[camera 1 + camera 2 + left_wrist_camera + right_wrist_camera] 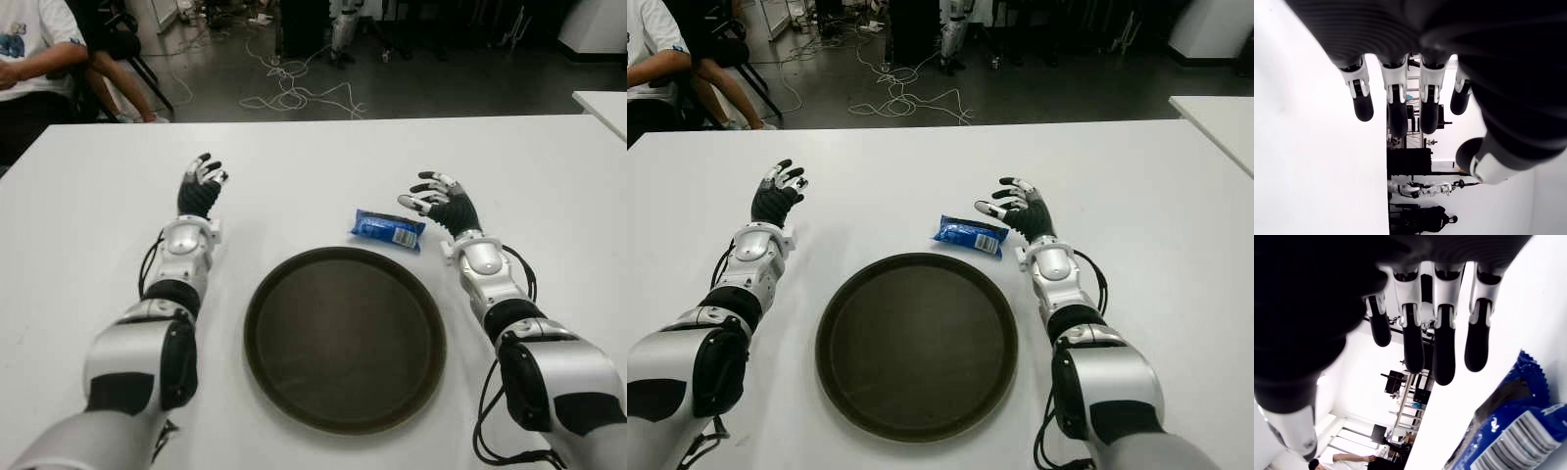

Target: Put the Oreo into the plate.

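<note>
Your left hand [202,186] shows out on the left of the white counter [294,157], well apart from the plate [345,338], forearm stretched forward and palm turned inward. In its wrist view the fingers [1396,105] hang loosely extended and slightly curled, with nothing between them and the thumb.

Moving right, you see the plate in the middle of the counter just ahead of you: round, dark brown, with a low raised rim, and nothing lying in it.

Just beyond the plate's far right edge lies the Oreo [388,228], flat on the counter and not in the plate. It is a small blue packet with crimped ends, a white label patch and a barcode visible near one end; in the right wrist view you can also make out a dark cookie print on the wrapper.

Your right hand [441,203] hovers just beside the packet on its right, forearm angled in toward it. Its fingers [1444,352] are spread and released, pointing toward the packet's side, holding nothing.
</note>
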